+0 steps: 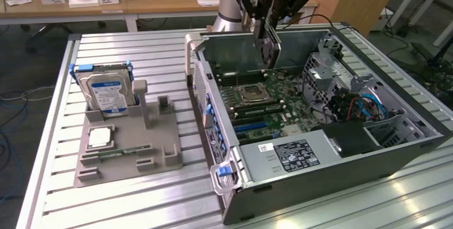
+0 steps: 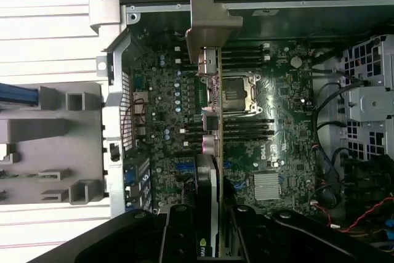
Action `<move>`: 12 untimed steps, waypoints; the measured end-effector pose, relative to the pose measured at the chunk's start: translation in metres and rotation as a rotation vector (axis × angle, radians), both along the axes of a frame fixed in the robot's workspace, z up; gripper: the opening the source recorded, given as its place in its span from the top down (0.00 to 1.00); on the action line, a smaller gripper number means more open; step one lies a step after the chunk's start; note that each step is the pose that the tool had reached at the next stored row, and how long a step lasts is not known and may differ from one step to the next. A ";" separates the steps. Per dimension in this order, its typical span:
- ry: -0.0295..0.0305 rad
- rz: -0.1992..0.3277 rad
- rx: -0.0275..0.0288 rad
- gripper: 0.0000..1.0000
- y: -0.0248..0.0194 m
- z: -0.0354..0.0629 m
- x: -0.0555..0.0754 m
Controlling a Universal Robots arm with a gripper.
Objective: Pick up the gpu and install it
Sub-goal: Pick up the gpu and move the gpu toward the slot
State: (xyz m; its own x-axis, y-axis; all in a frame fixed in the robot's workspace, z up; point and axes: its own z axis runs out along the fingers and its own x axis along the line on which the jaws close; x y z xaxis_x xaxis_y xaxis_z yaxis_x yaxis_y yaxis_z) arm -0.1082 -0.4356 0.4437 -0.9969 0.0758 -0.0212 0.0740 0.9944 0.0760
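Gripper [image 2: 212, 232] fingers [image 2: 178, 238] clamp the gpu [image 2: 208, 189]; below them sits the motherboard [image 2: 277, 121], and a tilted card could go in crooked

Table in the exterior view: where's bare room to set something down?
Bare table slats lie beyond the hard drive, on the near side of the grey holder, and at the near corner by the computer case. Crowded: the holder, and inside the case, where the gripper holds the card over the board.

Ribbed shiny metal table [image 1: 141, 43], matt grey plastic holder [image 1: 120, 178].
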 end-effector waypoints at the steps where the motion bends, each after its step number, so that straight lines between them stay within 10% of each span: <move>1: 0.0000 0.000 0.0001 0.73 0.0000 0.0000 0.001; 12: 0.0000 0.000 0.0018 0.73 0.0000 0.0001 0.015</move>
State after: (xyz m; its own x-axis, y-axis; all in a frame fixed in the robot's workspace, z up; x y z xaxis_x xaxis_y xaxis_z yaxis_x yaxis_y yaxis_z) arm -0.0936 -0.4356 0.4438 -0.9969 0.0758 -0.0211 0.0740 0.9942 0.0778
